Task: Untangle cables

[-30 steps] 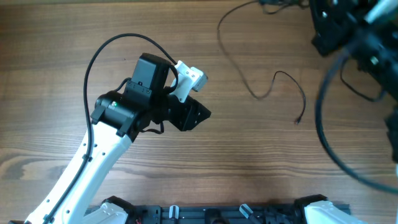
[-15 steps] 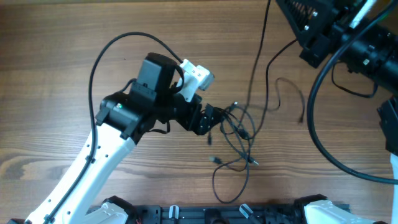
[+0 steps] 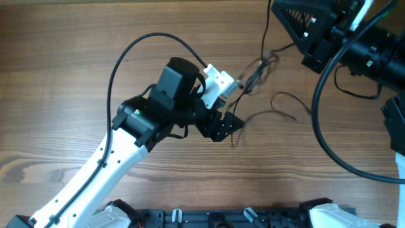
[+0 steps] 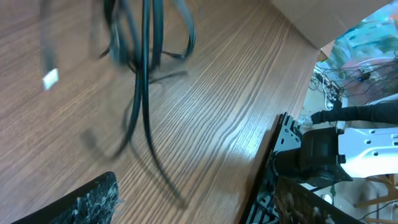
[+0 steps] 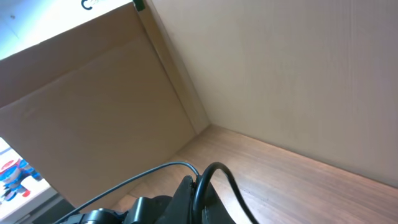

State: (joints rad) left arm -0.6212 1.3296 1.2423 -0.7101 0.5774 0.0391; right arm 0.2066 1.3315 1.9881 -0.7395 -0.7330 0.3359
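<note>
Spread wide: the left claw [image 4: 194, 198], its textured black fingers [image 4: 93, 202] at the lower corners of the left wrist view, nothing pinched between them. Just ahead, the thin black cables [image 4: 144, 68] in a blurred bunch over the wooden tabletop [image 4: 236, 93], a small white plug tip [image 4: 51, 78] off to one side. From overhead, the same claw farther right and higher than half a second ago; cables no longer in loose loops below it but gathered at its upper right, toward the right claw [image 3: 288, 19], one cord running on up beside that claw. Grip of the right claw: impossible to tell. In the right wrist view: brown cardboard walls [image 5: 93, 93] beside the tabletop and a thicker black arm cable [image 5: 214, 177] up close. Cut-off dark mark [image 5: 90, 5] on the cardboard's top edge, unreadable.
</note>
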